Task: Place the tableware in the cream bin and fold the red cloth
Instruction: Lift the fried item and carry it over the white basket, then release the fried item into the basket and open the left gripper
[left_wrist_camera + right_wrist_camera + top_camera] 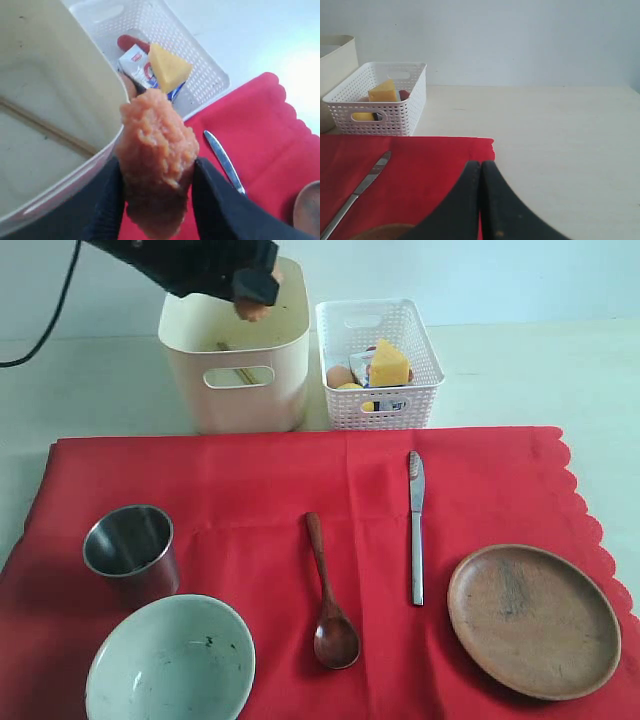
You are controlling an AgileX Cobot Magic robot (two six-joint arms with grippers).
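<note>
At near left on the red cloth [250, 480] the steel cup [130, 545] stands upright. It looks light, stiff and slick, and is best pinched over its rim wall. Just nearer sits the pale speckled bowl [170, 660], likely heavier and breakable, with its rim the only hold. Beyond them, on the bare desk [100, 390], the cream bin [190, 390] has the wooden chopsticks [243, 374] on its floor. The left hand [255, 302] hovers over the bin's mouth with an orange piece of food in it. It is partly closed on the food. The dark wooden spoon [330, 610] and the silver table knife [416, 530] lie flat mid-cloth, apart. Both are thin and rigid, the knife slippery, so mid-handle suits. At near right the round brown plate [533, 620] lies flat, to be taken by its edge. The right hand [481, 200] is clenched and empty by the cloth's right edge. The cloth is soft and limp, so its corners are the places to hold.
</note>
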